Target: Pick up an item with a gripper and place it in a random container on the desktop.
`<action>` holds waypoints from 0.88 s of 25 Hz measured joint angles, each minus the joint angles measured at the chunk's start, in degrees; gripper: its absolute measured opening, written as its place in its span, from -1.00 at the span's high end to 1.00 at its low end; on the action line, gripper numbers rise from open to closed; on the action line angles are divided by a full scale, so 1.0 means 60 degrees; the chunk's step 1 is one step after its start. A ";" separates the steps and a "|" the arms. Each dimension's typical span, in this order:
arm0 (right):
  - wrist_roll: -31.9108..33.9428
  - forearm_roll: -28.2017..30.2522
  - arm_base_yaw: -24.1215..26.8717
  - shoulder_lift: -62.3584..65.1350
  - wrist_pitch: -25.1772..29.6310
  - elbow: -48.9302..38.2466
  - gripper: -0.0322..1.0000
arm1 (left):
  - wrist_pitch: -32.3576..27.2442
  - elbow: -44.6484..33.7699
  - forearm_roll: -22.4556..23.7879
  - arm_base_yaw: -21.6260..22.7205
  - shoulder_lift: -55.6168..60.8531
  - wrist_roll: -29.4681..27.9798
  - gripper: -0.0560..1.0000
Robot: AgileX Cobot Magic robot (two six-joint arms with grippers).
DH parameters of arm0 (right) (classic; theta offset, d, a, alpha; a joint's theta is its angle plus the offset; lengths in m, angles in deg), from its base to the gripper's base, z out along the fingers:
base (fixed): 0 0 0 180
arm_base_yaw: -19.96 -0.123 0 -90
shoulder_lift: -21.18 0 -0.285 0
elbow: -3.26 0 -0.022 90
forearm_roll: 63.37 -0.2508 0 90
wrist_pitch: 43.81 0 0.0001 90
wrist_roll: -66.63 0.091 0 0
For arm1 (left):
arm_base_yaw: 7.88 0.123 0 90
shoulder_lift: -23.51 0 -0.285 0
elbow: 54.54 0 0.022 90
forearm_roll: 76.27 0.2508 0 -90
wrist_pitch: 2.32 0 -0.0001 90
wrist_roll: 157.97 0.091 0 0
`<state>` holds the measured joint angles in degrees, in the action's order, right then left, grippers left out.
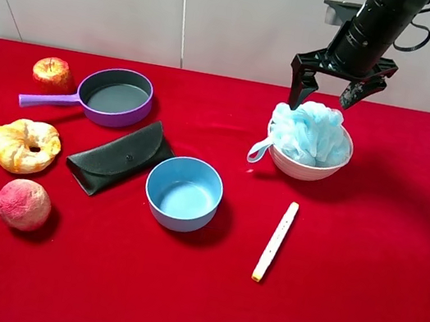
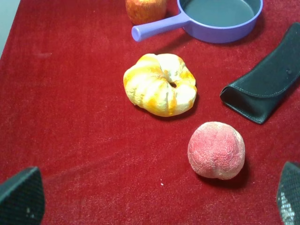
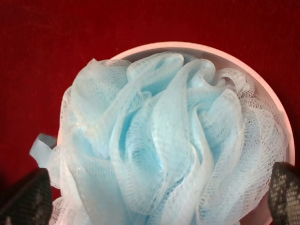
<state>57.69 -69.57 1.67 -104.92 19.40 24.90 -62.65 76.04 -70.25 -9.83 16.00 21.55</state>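
The light blue mesh bath pouf [image 1: 311,133] sits in the pale pink bowl [image 1: 310,169] at the right rear of the red desktop [image 1: 364,262], its loop cord [image 1: 258,150] hanging over the bowl's left rim. My right gripper [image 1: 333,88] hovers just above the pouf, open, its fingers spread to either side and holding nothing. In the right wrist view the pouf [image 3: 164,140] fills the bowl [image 3: 262,84], with one fingertip [image 3: 26,199] at each lower corner. My left gripper [image 2: 154,206] is open above the left side of the cloth, out of the exterior view.
A blue bowl [image 1: 184,192], a white marker pen [image 1: 275,240] and a black case [image 1: 120,156] lie mid-table. A purple toy pan [image 1: 110,96], an apple [image 1: 52,72], a yellow pumpkin-like toy [image 1: 23,146] and a pink peach [image 1: 22,204] sit at the left.
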 joint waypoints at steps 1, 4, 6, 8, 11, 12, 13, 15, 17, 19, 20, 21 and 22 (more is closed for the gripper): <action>0.0000 0.0000 0.0000 0.0000 0.0018 0.0000 -0.40 | 0.0000 0.0000 0.0000 0.0000 0.0000 0.0000 -0.99; 0.0000 0.0009 0.0000 0.0000 0.0349 0.0069 -0.40 | 0.0000 0.0000 0.0000 0.0000 0.0000 0.0000 -0.99; 0.0000 0.0029 0.0000 0.0000 0.0777 0.0296 -0.40 | 0.0000 0.0000 0.0000 0.0000 0.0000 0.0000 -0.99; 0.0011 0.0029 0.0000 0.0013 0.0992 0.0574 -0.40 | 0.0000 0.0000 0.0000 0.0000 0.0000 0.0000 -0.99; 0.0072 0.0030 0.0000 0.0242 0.1036 0.0727 -0.40 | 0.0000 0.0000 0.0000 0.0000 0.0000 0.0000 -0.99; 0.0080 0.0030 0.0000 0.0349 0.1054 0.0738 -0.40 | 0.0000 0.0000 0.0000 0.0000 0.0000 0.0000 -0.99; 0.0091 0.0030 0.0000 0.0477 0.1057 0.0748 -0.40 | 0.0000 0.0000 0.0000 0.0000 0.0000 0.0000 -0.99; 0.0209 0.0020 0.0000 0.0803 0.1072 0.0757 -0.40 | 0.0000 0.0000 0.0000 0.0000 0.0000 0.0000 -0.99; 0.0383 0.0020 0.0000 0.1139 0.1068 0.0757 -0.40 | 0.0000 0.0000 0.0000 0.0000 0.0000 0.0000 -0.99; 0.0559 0.0012 0.0000 0.1521 0.1075 0.0727 -0.40 | 0.0000 0.0000 0.0000 0.0000 0.0000 0.0000 -0.99; 0.0614 0.0012 0.0000 0.1764 0.1075 0.0628 -0.40 | 0.0000 0.0000 0.0000 0.0000 0.0000 0.0000 -0.99; 0.0648 0.0003 0.0000 0.2021 0.1075 0.0497 -0.40 | 0.0000 0.0000 0.0000 0.0000 0.0000 0.0000 -0.99; 0.0660 0.0009 0.0000 0.2304 0.1075 0.0299 -0.40 | 0.0000 0.0000 0.0000 0.0000 0.0000 0.0000 -0.99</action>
<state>61.65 -69.51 1.67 -91.10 25.85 26.69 -62.65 76.04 -70.25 -9.83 16.00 21.55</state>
